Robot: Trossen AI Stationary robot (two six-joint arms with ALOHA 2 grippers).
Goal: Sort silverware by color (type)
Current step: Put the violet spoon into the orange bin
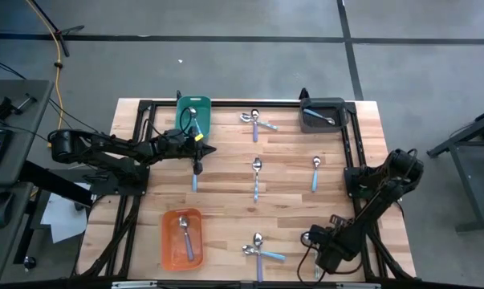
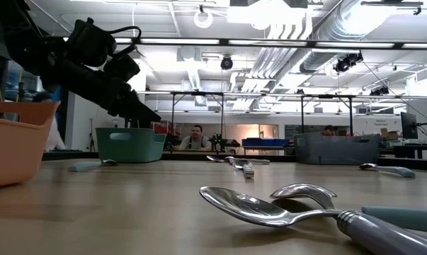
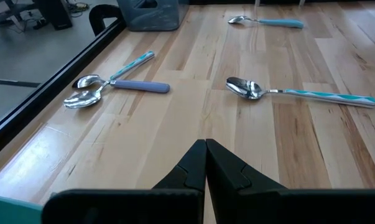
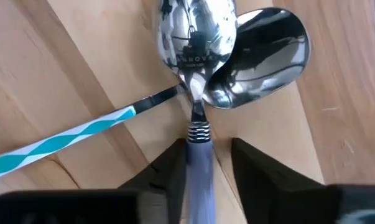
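In the right wrist view my right gripper [image 4: 203,162] points down, open, astride the purple handle [image 4: 196,186] of a spoon just below its neck. That spoon's bowl [image 4: 196,37] lies across the neck of a second spoon, which has a teal-and-white handle [image 4: 63,140]. Both rest on the wood. In the high view the right arm [image 1: 334,245] near the table's near right corner covers its gripper and part of this pair. My left gripper [image 1: 197,164] is shut with nothing in it, above the table beside the teal bin, over a blue-handled spoon [image 1: 195,183]. My right gripper has one finger [image 4: 162,177] close against the side of the purple handle; whether it touches, I cannot tell. The other finger [image 4: 255,168] stands clear of the handle with bare wood between. The fingers come from above, across the handle, which lies flat.
The teal bin [image 1: 203,124], grey bin [image 1: 338,108] and orange bin [image 1: 171,249] each hold one spoon. Loose spoons lie as a far pair [image 1: 256,120], two singles mid-table [image 1: 258,172] [image 1: 315,172] and a near pair [image 1: 259,249]. A person [image 2: 197,136] sits beyond the table.
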